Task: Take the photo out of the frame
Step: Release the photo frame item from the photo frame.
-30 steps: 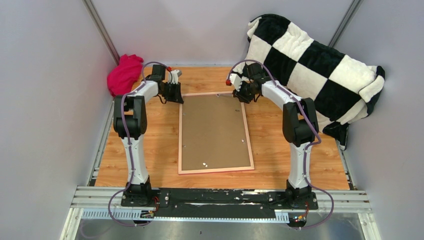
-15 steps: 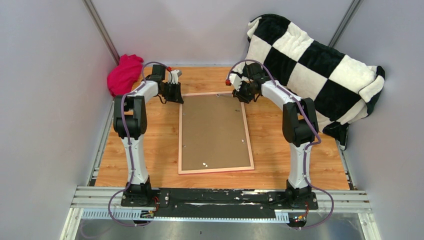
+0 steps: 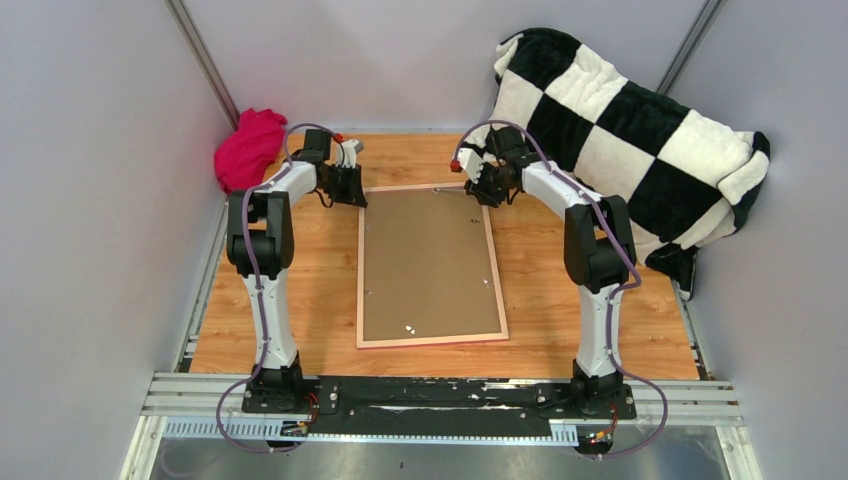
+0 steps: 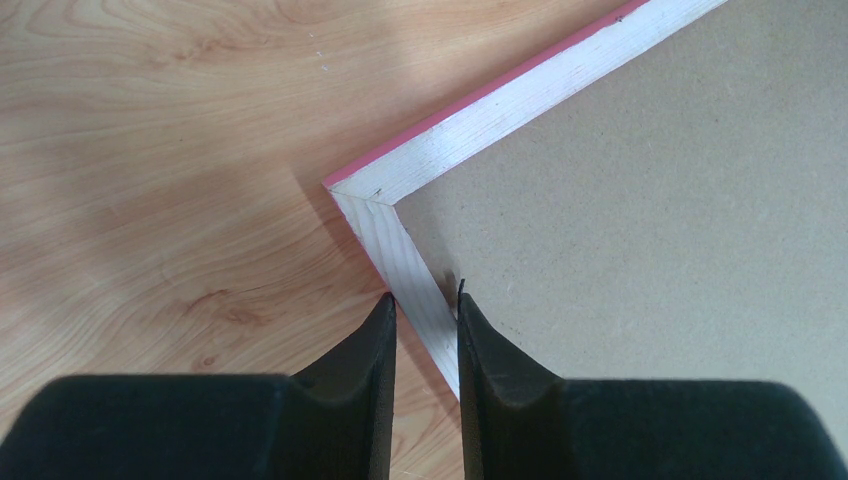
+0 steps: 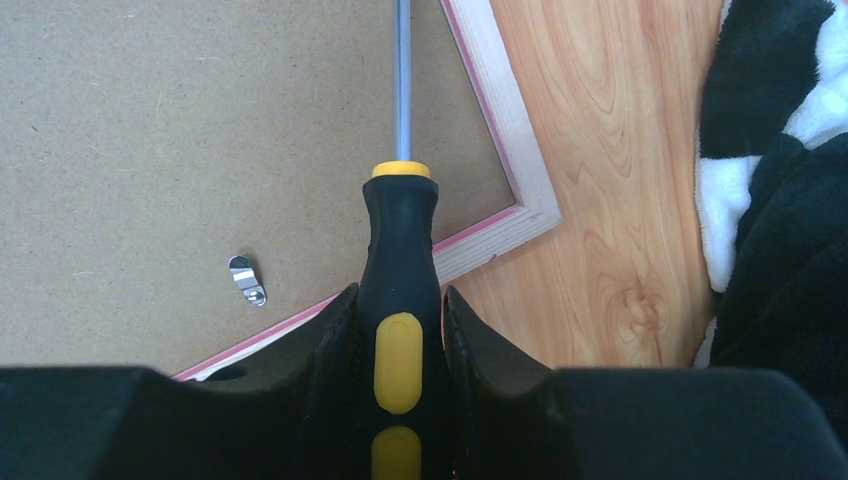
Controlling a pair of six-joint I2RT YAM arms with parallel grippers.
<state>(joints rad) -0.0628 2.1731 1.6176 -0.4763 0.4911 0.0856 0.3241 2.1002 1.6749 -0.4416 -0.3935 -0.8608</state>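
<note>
As the frame [image 4: 520, 95] lies face down on the bench [image 4: 150, 150], its long axis running away from the arm bases, both hands work its far end. The left hand [image 4: 425, 310] is pinched across the left rail beside the far-left corner. The backing board [image 4: 650, 250] hides the photo entirely. The right hand [image 5: 398, 300] is clamped on a screwdriver [image 5: 400, 230] lying over the board near the far-right corner, tip cut off.

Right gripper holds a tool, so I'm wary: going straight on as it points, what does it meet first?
Likely the backing board: the screwdriver in the right gripper leads over it, tip out of view.
</note>
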